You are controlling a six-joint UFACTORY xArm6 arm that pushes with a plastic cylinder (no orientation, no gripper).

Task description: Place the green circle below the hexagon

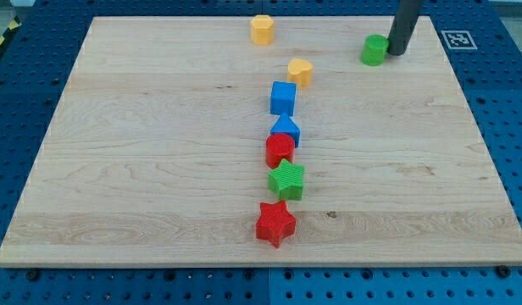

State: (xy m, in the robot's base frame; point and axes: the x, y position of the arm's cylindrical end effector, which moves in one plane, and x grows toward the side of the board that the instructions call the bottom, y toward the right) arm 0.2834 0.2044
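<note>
The green circle sits near the view's top right of the wooden board. My tip stands right beside it on its right, touching or nearly touching it. The yellow hexagon lies near the board's top edge, well to the left of the green circle.
A yellow heart-like block, a blue cube, a blue triangle block, a red block, a green star and a red star form a column down the middle. A marker tag sits off the board's top right.
</note>
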